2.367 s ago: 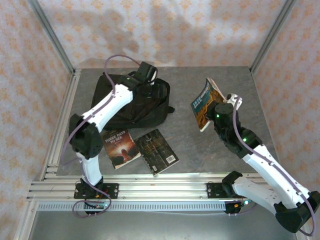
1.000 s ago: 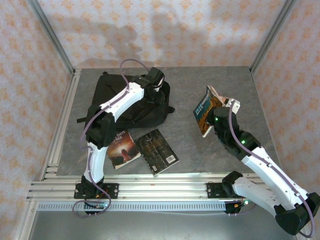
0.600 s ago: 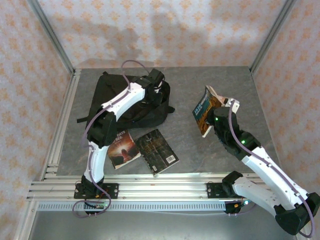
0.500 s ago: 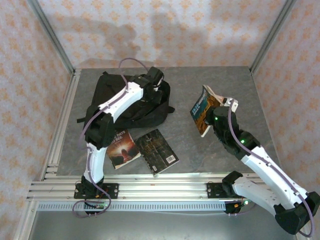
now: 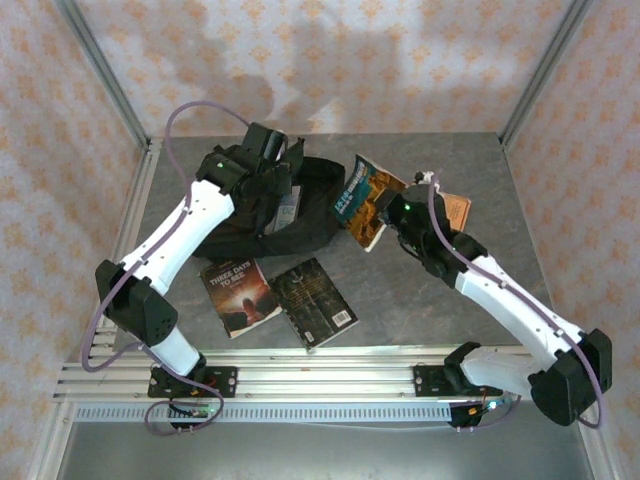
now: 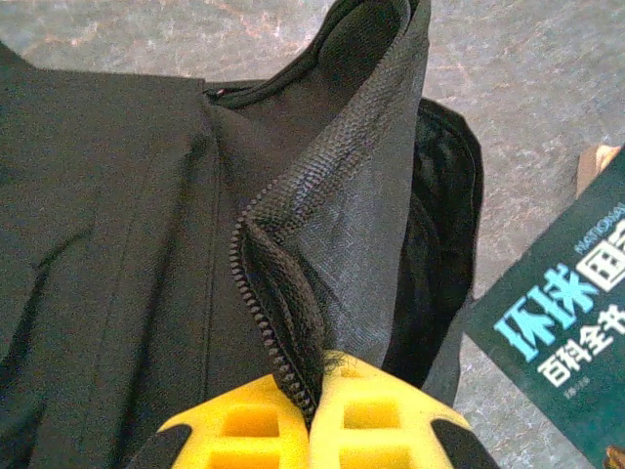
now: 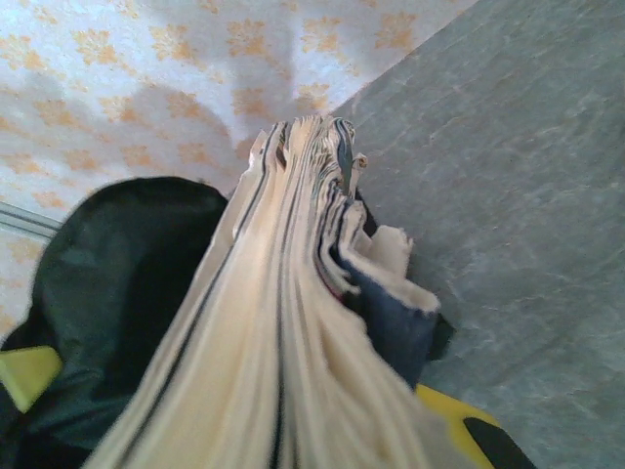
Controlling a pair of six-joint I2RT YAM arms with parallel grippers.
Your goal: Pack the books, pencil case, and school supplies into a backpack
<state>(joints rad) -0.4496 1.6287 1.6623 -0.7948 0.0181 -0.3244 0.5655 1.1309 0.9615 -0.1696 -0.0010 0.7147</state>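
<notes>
The black backpack (image 5: pixel 305 236) lies at the back left of the table. My left gripper (image 5: pixel 278 196) is shut on its zip edge (image 6: pixel 278 327), holding the flap up so the mouth gapes. My right gripper (image 5: pixel 392 208) is shut on the blue-and-orange book (image 5: pixel 360 198), held tilted in the air just right of the opening. The book's page edges (image 7: pixel 264 371) fill the middle of the right wrist view, with a yellow finger (image 7: pixel 454 420) showing on either side. Its teal cover (image 6: pixel 562 322) shows beside the backpack (image 6: pixel 107 244). The reddish dark book (image 5: pixel 238 293) and the black-grey book (image 5: pixel 315 302) lie flat near the front.
An orange part of the held book shows behind my right gripper. The grey tabletop (image 5: pixel 470 160) is bare at the back right. Aluminium frame rails (image 5: pixel 300 375) run along the front and left edges, and patterned walls stand close around.
My left gripper has shut on the backpack's zip edge and pulled it up and left, spreading the mouth. My right arm has carried the book left, up to the opening.
</notes>
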